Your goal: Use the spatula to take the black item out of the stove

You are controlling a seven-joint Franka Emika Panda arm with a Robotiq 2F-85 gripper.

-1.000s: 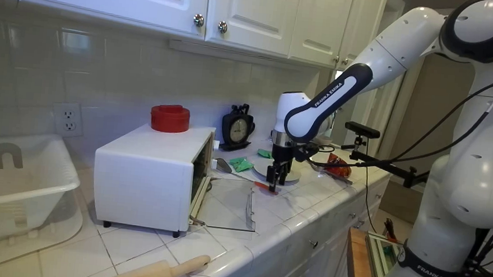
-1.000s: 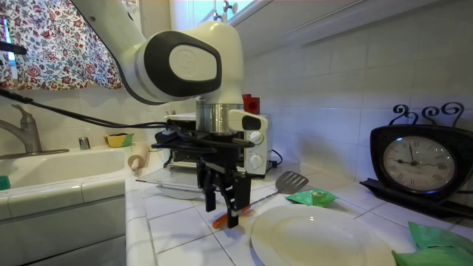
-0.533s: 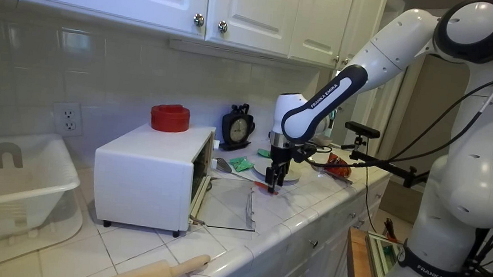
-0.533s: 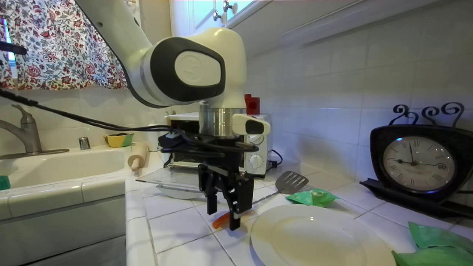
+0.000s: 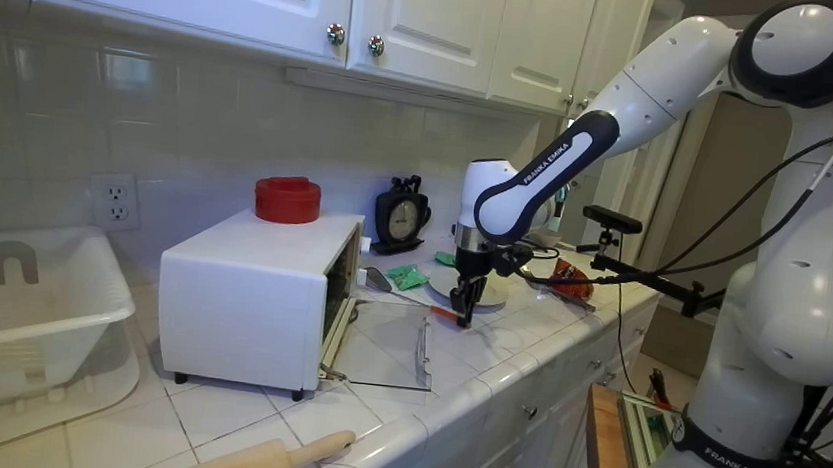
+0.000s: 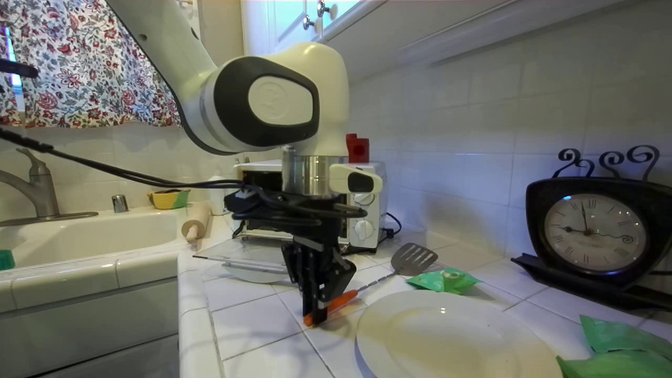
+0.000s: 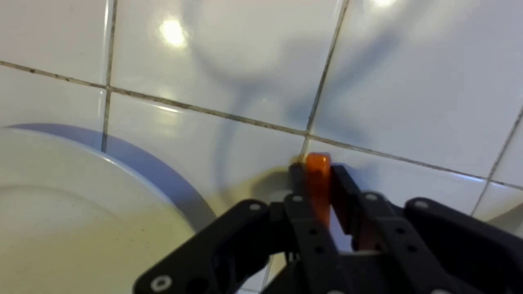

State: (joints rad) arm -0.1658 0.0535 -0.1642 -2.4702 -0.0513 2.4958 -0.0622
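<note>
- In an exterior view, a Robotiq gripper (image 5: 463,320) points straight down to the tiled counter (image 5: 482,341), its tips at the orange handle (image 5: 447,314) of a slotted spatula (image 5: 434,309). Left of the jaws stands a white toaster oven (image 5: 248,317), its glass door (image 5: 386,346) lowered toward them; the inside is dark and the black item cannot be made out. The step in hand looks like picking up the spatula. Next, probably, comes a straight lift, then a turn to line the blade (image 5: 377,279) up with the oven's opening.
- In an exterior view, the spatula lies on the counter, apparently not yet lifted. The jaws sit near the handle's butt, which shows just past them. From there the long axis runs away and to the right, blade farthest off, pointing toward the back wall (image 6: 462,115), right of the oven and not into it. A green packet (image 6: 444,281) is just beside the blade; a white plate (image 6: 451,336) lies right of the jaws, apart from them.
- In the wrist view, two black fingers (image 7: 344,194) are drawn in on both sides of the handle and seem to grip it. Its long axis runs up between them, butt uppermost. The plate is left of the jaws. Held so near its end, the spatula may droop or twist when raised.
</note>
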